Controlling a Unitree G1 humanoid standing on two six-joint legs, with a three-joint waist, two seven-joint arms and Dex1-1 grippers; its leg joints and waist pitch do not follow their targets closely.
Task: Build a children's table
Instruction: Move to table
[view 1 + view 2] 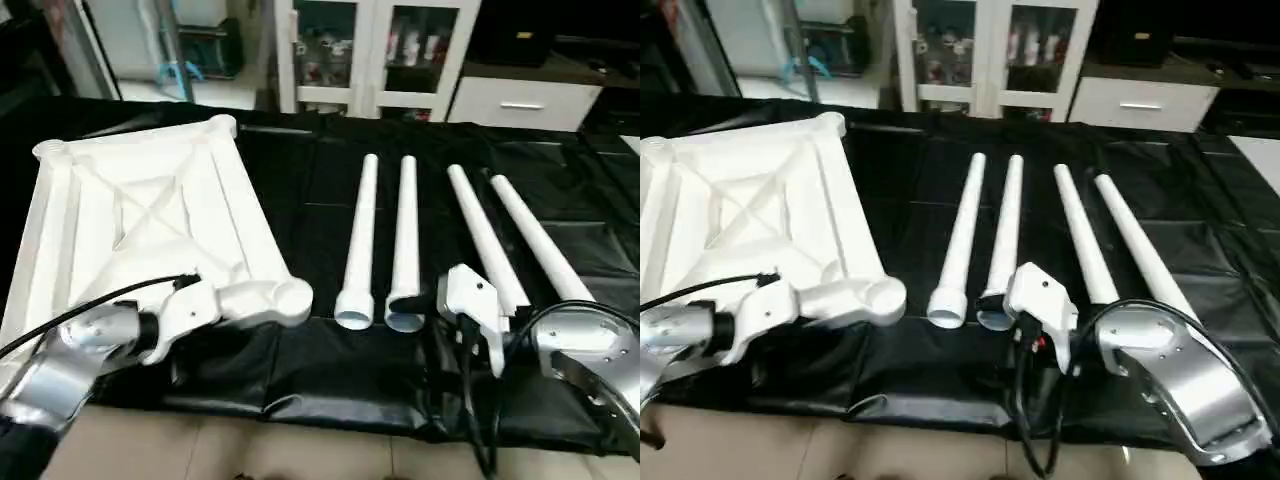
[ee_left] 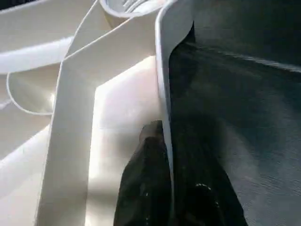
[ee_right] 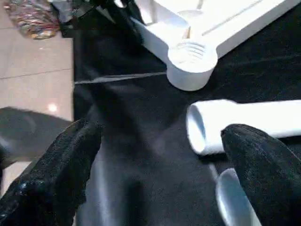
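The children's table top (image 1: 150, 210) lies upside down on the left, its ribbed X-braced underside facing up. My left gripper (image 2: 164, 141) is shut on its near right rim, close to the front corner socket (image 1: 287, 298), with one black finger (image 2: 146, 174) inside the rim wall and the other outside. Several white tapered legs lie side by side on the black cover, among them a left leg (image 1: 358, 240) and a far right leg (image 1: 540, 240). My right gripper (image 3: 160, 155) stands wide open just in front of the wide end of a leg (image 3: 202, 127), holding nothing.
The black-covered work table (image 1: 330, 370) ends at a front edge close to my arms, with tiled floor below. A glass-door cabinet (image 1: 370, 50) and a white drawer unit (image 1: 520, 100) stand behind the table. Black cables hang from both wrists.
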